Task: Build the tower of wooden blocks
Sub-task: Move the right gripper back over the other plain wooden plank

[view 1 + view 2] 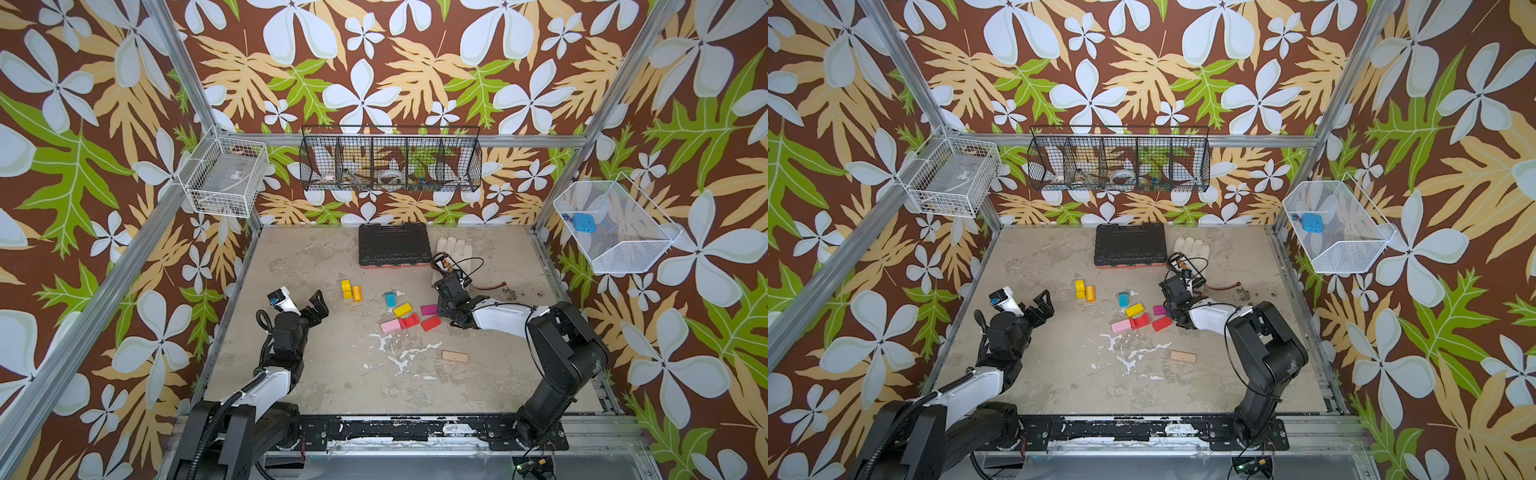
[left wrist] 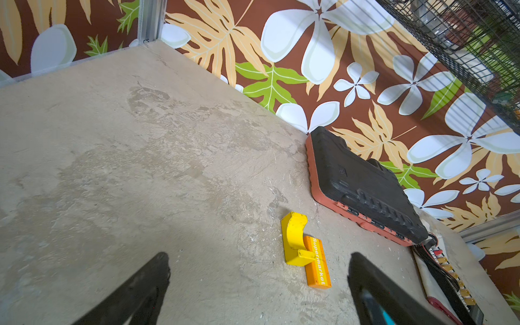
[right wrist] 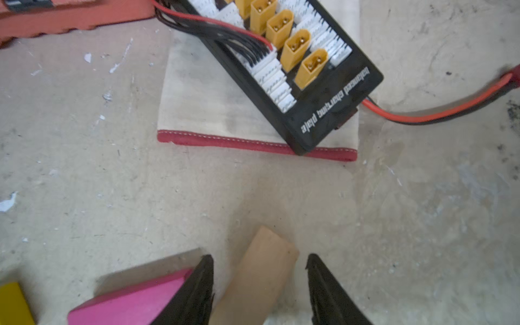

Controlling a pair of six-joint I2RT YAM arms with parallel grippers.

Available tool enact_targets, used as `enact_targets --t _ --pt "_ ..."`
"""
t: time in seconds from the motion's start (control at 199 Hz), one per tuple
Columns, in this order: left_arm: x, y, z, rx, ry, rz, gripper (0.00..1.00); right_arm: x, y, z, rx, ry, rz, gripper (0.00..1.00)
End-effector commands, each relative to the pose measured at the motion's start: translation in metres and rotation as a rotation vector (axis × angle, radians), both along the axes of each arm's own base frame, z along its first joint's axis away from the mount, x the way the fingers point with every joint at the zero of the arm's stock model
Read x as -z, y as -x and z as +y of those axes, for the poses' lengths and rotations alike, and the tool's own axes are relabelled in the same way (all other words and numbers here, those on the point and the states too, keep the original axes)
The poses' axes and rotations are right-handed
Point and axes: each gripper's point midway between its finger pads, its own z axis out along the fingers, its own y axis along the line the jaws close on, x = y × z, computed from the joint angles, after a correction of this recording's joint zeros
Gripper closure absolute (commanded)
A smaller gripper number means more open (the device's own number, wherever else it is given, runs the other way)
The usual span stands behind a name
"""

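Straddling the tan plank (image 3: 264, 270), your right gripper (image 3: 259, 255) stands unclamped; left gripper (image 2: 259, 254) wide apart. Pinch its long sides; expect light, stiff wood.

A black tool case (image 1: 393, 245) lies beside a pale glove (image 1: 456, 248) bearing a charging plate (image 3: 337, 108).
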Motion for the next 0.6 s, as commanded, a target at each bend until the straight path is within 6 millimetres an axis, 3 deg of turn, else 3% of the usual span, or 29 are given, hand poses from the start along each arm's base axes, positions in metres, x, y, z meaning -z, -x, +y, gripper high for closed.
enact_targets --t 0.0,0.301,0.513,0.598 --pt "-0.009 -0.001 -0.002 0.009 -0.001 -0.037 0.0 0.002 0.008 -0.006 0.013 0.006 0.011 0.47" --pt "-0.009 0.0 -0.002 0.011 0.002 -0.041 0.0 -0.007 0.015 -0.01 0.009 -0.005 -0.012 0.42" --pt "-0.009 0.0 -0.003 0.017 0.001 -0.04 0.0 -0.011 0.021 -0.003 -0.051 -0.06 -0.056 0.28" --pt "-0.009 0.0 -0.002 0.011 0.002 -0.041 0.0 -0.013 0.029 -0.007 -0.042 -0.082 -0.065 0.3"
